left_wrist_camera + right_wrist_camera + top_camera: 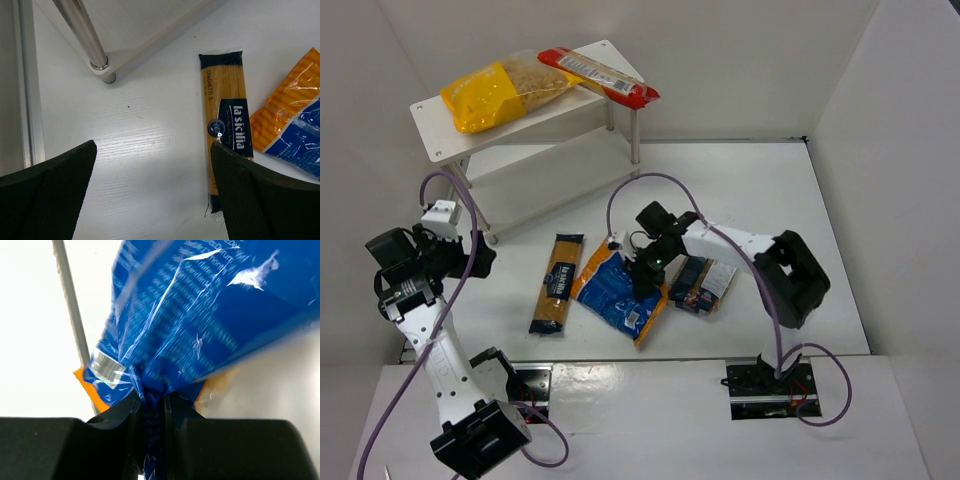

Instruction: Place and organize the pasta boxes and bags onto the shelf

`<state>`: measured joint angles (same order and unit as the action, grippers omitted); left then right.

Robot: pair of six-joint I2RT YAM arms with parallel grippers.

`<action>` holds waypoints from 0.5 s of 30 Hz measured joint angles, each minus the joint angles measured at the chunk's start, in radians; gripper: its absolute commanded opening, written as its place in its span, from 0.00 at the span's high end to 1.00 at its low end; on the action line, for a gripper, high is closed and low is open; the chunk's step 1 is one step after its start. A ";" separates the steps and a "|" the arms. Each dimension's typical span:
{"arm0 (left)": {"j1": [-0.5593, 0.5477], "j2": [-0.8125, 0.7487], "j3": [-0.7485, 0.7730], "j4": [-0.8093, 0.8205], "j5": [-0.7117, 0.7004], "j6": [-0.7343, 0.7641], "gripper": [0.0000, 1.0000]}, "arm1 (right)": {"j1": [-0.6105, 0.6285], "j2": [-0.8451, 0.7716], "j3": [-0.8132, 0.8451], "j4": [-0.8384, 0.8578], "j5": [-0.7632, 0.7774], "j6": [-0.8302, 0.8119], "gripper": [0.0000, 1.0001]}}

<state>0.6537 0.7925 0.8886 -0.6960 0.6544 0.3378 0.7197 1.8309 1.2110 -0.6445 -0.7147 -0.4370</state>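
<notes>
Yellow bag (pixel 495 95) and red pack (pixel 600 75) sit atop the shelf (pixel 432 125); in front of it the right claw (pixel 152 407) clamps the blue-and-orange bag (pixel 605 295) (spaghetti pack (pixel 555 283) and blue box (pixel 692 280) untouched), left claw (pixel 153 150) apart

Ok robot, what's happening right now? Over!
Right gripper shut on the blue-and-orange bag. Left gripper open, empty, over the table. Yellow bag, red pack on the shelf top. Spaghetti pack, dark blue box flank the bag.
</notes>
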 measured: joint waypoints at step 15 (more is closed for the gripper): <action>-0.069 -0.024 0.000 -0.018 0.031 0.030 0.00 | -0.249 -0.395 0.128 -0.076 0.010 -0.017 1.00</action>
<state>0.5846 0.7685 0.8886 -0.7139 0.6857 0.3679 0.4702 1.4361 1.3388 -0.7200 -0.7052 -0.4538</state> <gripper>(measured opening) 1.001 0.220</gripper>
